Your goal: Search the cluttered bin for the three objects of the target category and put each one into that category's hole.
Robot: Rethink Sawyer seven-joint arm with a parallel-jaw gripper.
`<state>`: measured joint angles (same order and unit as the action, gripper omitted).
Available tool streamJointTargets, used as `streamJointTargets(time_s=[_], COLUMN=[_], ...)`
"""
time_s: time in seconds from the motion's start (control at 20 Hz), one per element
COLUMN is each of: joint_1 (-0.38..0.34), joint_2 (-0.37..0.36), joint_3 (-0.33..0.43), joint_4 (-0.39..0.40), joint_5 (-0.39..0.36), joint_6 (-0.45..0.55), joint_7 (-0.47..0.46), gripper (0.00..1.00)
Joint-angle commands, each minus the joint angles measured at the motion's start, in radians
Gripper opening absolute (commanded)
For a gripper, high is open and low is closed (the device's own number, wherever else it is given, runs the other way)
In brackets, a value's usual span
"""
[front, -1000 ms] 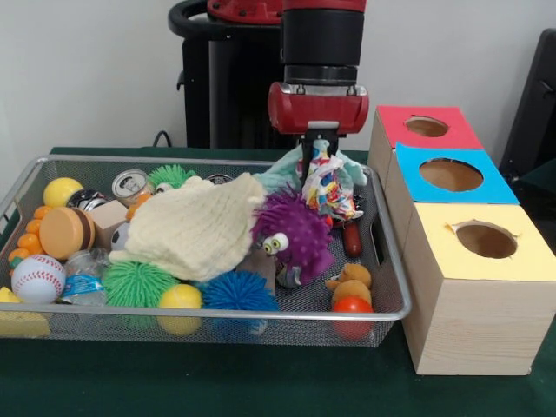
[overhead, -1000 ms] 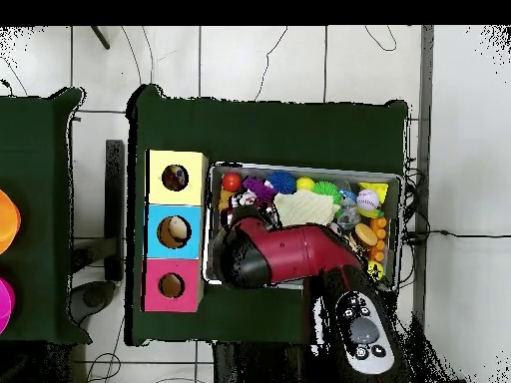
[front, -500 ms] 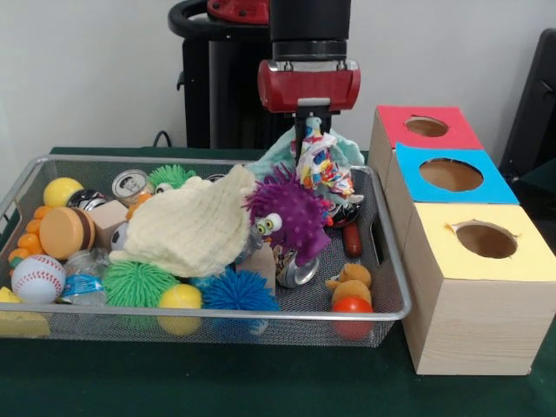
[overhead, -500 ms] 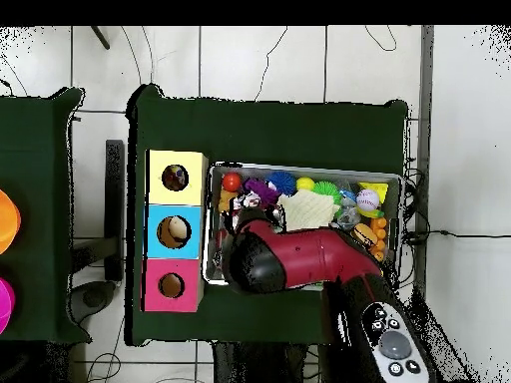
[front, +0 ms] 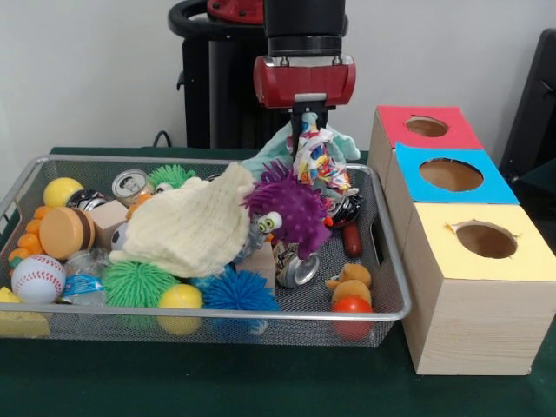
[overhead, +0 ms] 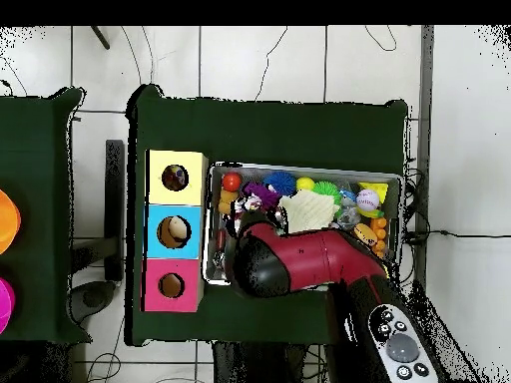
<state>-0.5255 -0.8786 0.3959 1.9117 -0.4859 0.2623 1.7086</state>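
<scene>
Front view: dotted cloth [front: 320, 162] hanging from clenched gripper [front: 308, 122] above bin [front: 382, 261].

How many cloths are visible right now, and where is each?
3. The dotted white cloth hangs from the gripper above the bin; the teal cloth hangs from the gripper too, behind it; the cream cloth drapes mid-bin. More may be buried.

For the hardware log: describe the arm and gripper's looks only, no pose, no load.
The arm is a thick rounded red shell with black joints; from overhead, a light grey oval panel with round black buttons sits on its lower segment. In the front view a black cylindrical wrist ends in a wide glossy red block, and the gripper beneath is small, dark and narrow. No loose cables show on it.
</scene>
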Motion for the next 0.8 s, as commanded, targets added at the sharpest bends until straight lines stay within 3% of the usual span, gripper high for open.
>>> streamJointTargets(time_s=[0.05,0.15,0.4,0.55,0.65,0.8], joint_1=[-0.042,0.011,-0.058,0.063,0.154,0.17], joint_2=[0.001,0.05,0.015,0.11,0.176,0.216], joint_3=[0.089,0.022,0.106,-0.032,-0.129,-0.141], joint_4=[0.067,0.016,0.07,-0.05,-0.13,-0.16], joint_5=[-0.081,-0.124,-0.086,-0.149,-0.143,-0.079], joint_6=[0.054,0.03,0.068,0.005,-0.02,-0.006], joint_7=[-0.095,-0.042,-0.067,0.043,0.14,0.168], gripper=[0.0,0.0,0.0,0.0,0.0,0.0])
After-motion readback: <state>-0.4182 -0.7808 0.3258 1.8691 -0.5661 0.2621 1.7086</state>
